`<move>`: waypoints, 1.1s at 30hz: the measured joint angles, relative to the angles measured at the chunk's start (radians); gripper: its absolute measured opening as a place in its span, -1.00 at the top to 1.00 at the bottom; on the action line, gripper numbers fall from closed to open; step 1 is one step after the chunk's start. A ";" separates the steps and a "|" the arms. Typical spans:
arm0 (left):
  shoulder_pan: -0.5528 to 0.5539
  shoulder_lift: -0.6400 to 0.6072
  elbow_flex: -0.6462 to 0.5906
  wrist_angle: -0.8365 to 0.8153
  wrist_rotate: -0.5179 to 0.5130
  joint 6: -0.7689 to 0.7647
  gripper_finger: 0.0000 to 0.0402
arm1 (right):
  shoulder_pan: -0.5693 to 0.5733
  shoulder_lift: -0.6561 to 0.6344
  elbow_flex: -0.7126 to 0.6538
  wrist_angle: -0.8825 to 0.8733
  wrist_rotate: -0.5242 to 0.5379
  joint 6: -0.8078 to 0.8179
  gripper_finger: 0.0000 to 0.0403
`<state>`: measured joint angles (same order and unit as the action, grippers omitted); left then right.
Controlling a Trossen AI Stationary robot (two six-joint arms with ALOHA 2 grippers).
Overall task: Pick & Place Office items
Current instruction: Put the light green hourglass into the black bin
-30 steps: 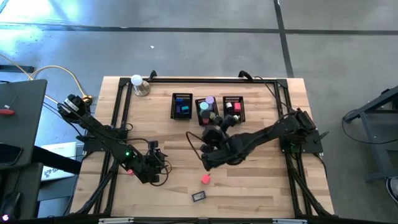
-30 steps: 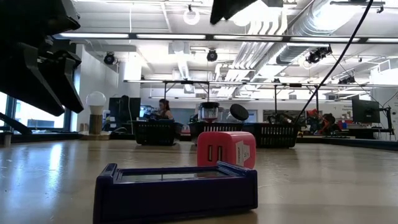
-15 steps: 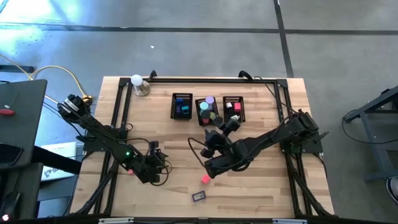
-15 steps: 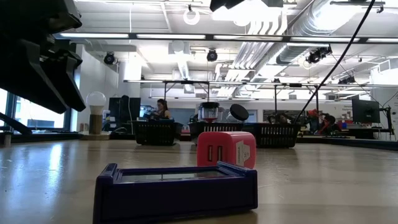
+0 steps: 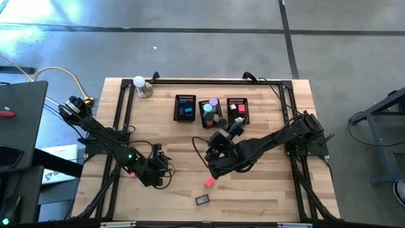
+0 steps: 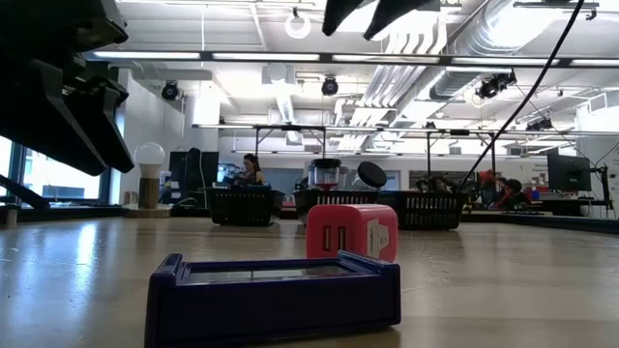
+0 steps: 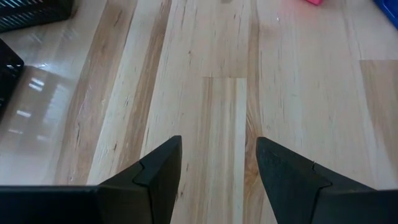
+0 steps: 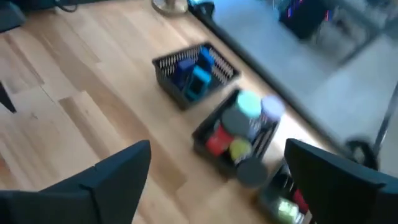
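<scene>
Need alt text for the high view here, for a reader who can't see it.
Overhead view of a wooden table: the right hand, open, hovers well beyond a pink block, with a dark blue item nearby. The left hand waits over bare wood. Three black mesh bins along the far edge hold colored pieces.
</scene>
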<state>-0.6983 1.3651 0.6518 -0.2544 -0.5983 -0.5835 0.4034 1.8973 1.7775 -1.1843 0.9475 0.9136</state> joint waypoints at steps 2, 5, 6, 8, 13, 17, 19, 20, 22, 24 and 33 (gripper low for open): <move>0.000 0.000 0.000 -0.003 0.000 0.000 0.02 | 0.005 0.000 0.000 -0.075 -0.040 0.106 -0.82; 0.000 0.000 0.000 -0.009 0.014 0.000 0.02 | 0.025 0.000 -0.015 -0.261 -0.048 0.368 -0.83; 0.000 0.000 0.000 -0.009 0.022 0.000 0.02 | 0.033 0.000 -0.022 -0.343 -0.036 0.493 -0.83; 0.000 0.000 0.000 -0.011 0.039 0.000 0.02 | 0.063 -0.024 -0.064 -0.379 -0.006 0.656 -0.83; 0.000 0.000 0.000 -0.011 0.047 0.000 0.02 | 0.134 -0.163 -0.182 -0.357 0.087 0.696 -0.84; 0.011 0.000 0.000 -0.011 0.042 0.000 0.02 | 0.207 -0.234 -0.327 -0.357 0.206 0.795 -0.83; 0.024 0.000 0.000 -0.011 0.040 0.000 0.02 | 0.242 -0.262 -0.412 -0.314 0.274 0.845 -0.83; 0.032 0.000 0.000 -0.011 0.039 0.000 0.02 | 0.255 -0.268 -0.452 -0.294 0.300 0.871 -0.83; 0.046 0.000 0.000 -0.012 0.039 0.000 0.02 | 0.268 -0.267 -0.519 -0.261 0.336 0.921 -0.83; 0.054 0.000 0.000 -0.011 0.039 0.000 0.02 | 0.267 -0.267 -0.571 -0.233 0.336 0.956 -0.83; 0.057 0.000 0.000 0.001 0.038 0.000 0.02 | 0.181 -0.267 -0.677 0.003 0.308 0.891 -0.83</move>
<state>-0.6415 1.3647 0.6514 -0.2530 -0.5600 -0.5831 0.5839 1.6302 1.1003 -1.1816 1.2552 1.8051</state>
